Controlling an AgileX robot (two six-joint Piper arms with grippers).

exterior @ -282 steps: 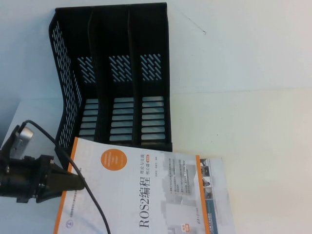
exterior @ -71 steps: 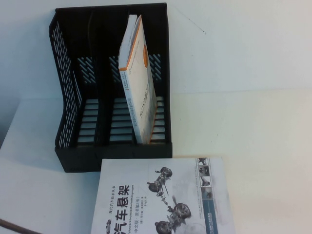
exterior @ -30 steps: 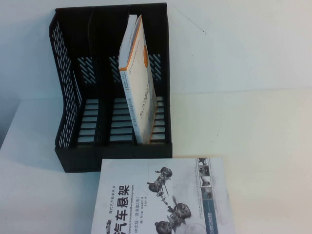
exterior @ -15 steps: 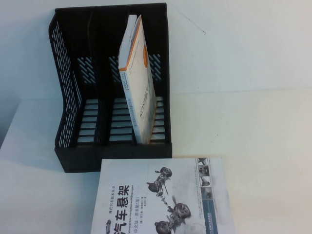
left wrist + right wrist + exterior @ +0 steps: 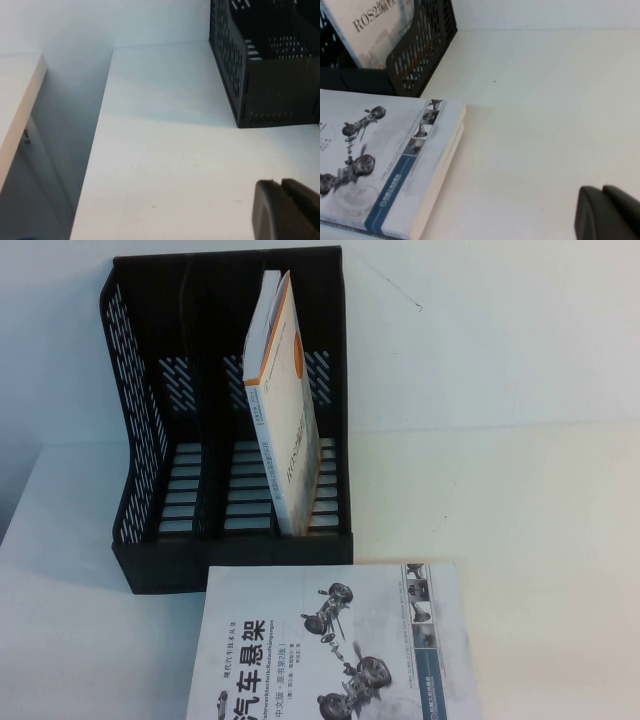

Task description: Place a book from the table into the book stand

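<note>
The black book stand (image 5: 160, 570) stands at the table's back left. The white-and-orange ROS2 book (image 5: 285, 400) stands upright, leaning, in its right compartment; it also shows in the right wrist view (image 5: 375, 27). A second white book with car-suspension pictures (image 5: 335, 650) lies flat in front of the stand and shows in the right wrist view (image 5: 375, 160). Neither gripper shows in the high view. My left gripper (image 5: 280, 186) is shut and empty over bare table left of the stand (image 5: 270, 95). My right gripper (image 5: 601, 192) is shut and empty, right of the flat book.
The white table (image 5: 520, 540) stretches wide to the right of the stand and flat book. In the left wrist view the table's left edge (image 5: 95, 150) drops off beside a lower grey surface.
The ROS2 book that lay flat by my left gripper now stands in the stand's right compartment. My left arm has left the high view. Nothing has moved in the last second.
</note>
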